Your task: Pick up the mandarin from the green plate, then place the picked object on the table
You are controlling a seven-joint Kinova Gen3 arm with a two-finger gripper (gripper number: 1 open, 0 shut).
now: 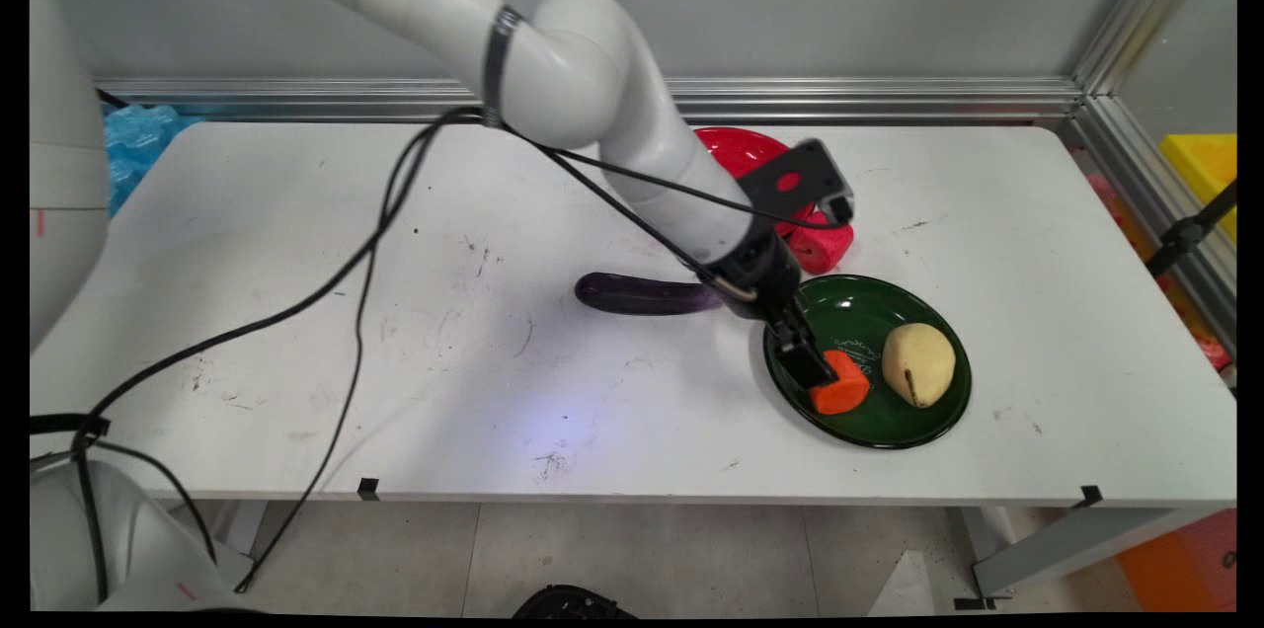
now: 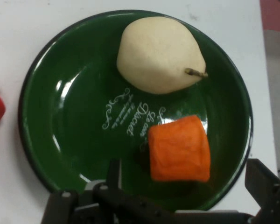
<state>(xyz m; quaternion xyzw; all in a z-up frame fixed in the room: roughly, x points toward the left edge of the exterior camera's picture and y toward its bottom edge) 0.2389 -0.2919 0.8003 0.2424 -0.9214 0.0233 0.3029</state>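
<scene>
My gripper [image 1: 822, 371] is down over the near left part of a green plate [image 1: 894, 438], fingers open. An orange carrot chunk [image 1: 844, 384] lies on the plate between the two fingers. In the hand view the carrot chunk [image 2: 179, 149] sits in the gap of the gripper [image 2: 185, 165], with space on both sides. A pale yellow pear [image 1: 919, 363] lies on the same plate to the right of the chunk. The pear [image 2: 156, 53] shows stem pointing right, beyond white lettering on the green plate [image 2: 42, 126].
A purple eggplant [image 1: 640, 294] lies on the table left of the green plate, partly behind the arm. A red plate [image 1: 736, 150] and a red object [image 1: 826, 249] sit behind the wrist. Black cables trail across the table's left half.
</scene>
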